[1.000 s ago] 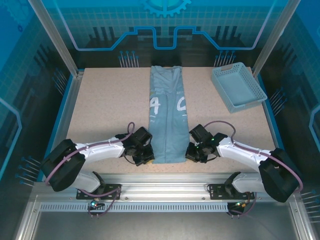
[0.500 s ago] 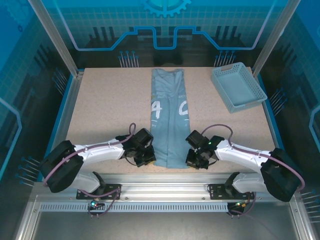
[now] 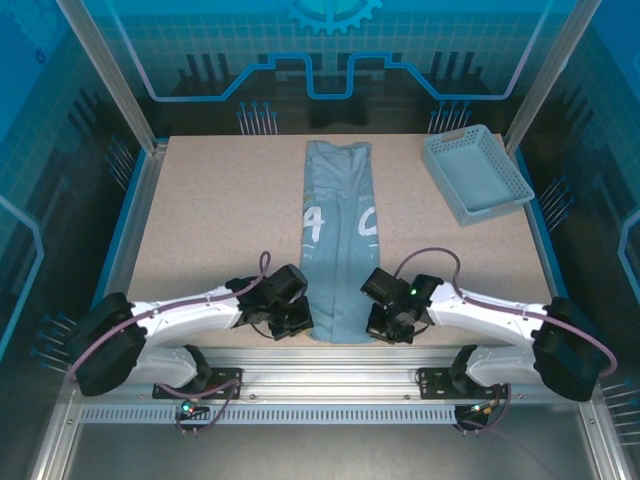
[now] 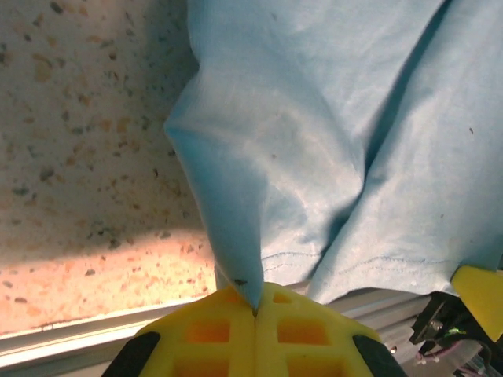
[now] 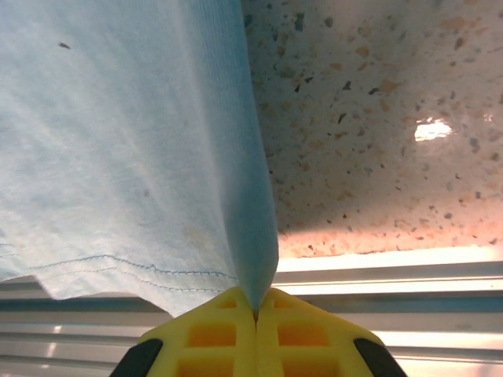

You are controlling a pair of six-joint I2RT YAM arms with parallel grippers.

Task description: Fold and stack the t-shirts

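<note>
Where it lies folded narrow, t-shirt (image 3: 338, 235): lengthwise down the surface (image 3: 210, 220), hem nearest the arms.
Left gripper (image 3: 296, 322): pinching the left hem corner.
Right gripper (image 3: 384, 325): pinching the right corner.
Handling: light, limp, likely to sag; corners suit best.

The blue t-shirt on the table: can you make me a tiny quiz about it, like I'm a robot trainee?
1. True or false: the pale dusty-blue soft fabric t-shirt lies as a long narrow strip outside the light blue rectangular plastic mesh basket.
2. Where do the left pincer and right pincer grip the t-shirt? A) its far end B) its near hem corners C) its middle
3. Fill in: both pincers are ____ on the fabric.
Key: 1 true; 2 B; 3 shut.
</note>
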